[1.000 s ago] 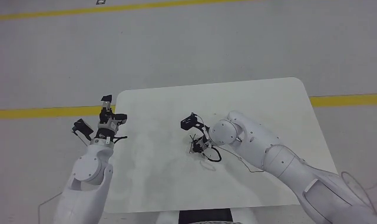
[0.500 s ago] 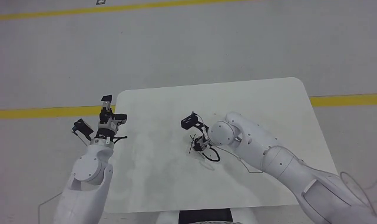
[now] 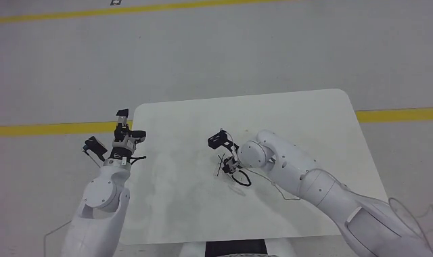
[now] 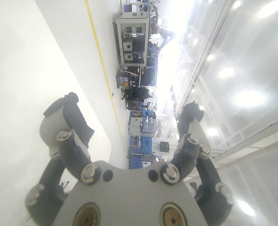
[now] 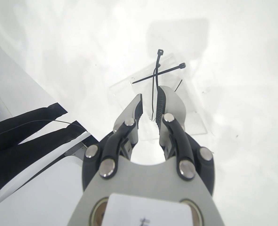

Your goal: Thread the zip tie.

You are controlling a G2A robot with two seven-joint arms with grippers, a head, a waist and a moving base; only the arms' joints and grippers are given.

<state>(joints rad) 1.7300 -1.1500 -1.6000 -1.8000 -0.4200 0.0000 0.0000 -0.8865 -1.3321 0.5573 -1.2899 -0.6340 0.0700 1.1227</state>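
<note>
Narrowly parted, right claw [image 5: 150,93] straddles zip tie [image 5: 154,90] — lengthwise, head away, left claw [image 4: 132,103] wide, empty.

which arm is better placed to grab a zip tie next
Right. The right gripper hangs directly over the two crossed zip ties on the clear tray, one strap lying between its open fingers. The left gripper sits open at the table edge, far from them.

2 zip ties [image 5: 156,72] lie crossed on a tray [image 5: 196,123] mid-table [image 3: 304,115].
</note>
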